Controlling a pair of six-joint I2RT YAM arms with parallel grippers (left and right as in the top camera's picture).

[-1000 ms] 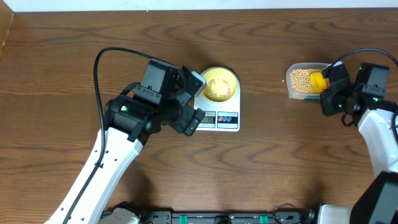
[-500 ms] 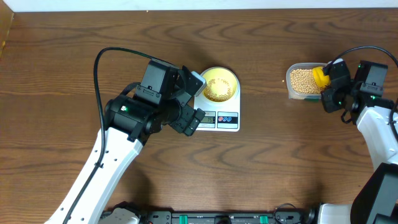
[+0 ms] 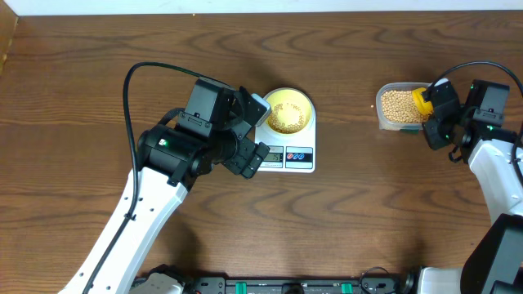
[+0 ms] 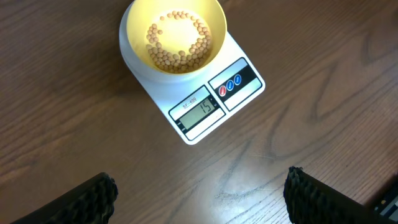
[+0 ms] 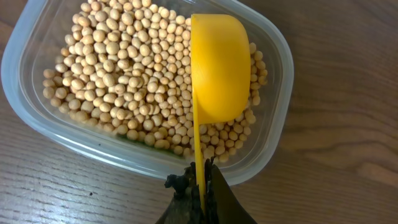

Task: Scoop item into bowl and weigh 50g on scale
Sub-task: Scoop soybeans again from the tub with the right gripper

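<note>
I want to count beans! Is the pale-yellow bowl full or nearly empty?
Nearly empty: the small round pale-yellow bowl holds only a thin ring of tan beans, its floor showing.

Tan beans (image 4: 177, 60) lie ringed in the pale-yellow bowl (image 4: 132, 25), which sits upright on the white scale (image 4: 205, 99).

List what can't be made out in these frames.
- Overhead: display of the white digital kitchen scale, digits too small to read.
- Right wrist: bright yellow plastic scoop seen edge-on; its own wall hides any contents.
- Left wrist: left gripper, fingers cut off by the bottom edge.
- Right wrist: floor of the clear plastic tub, covered by small tan beans.
</note>
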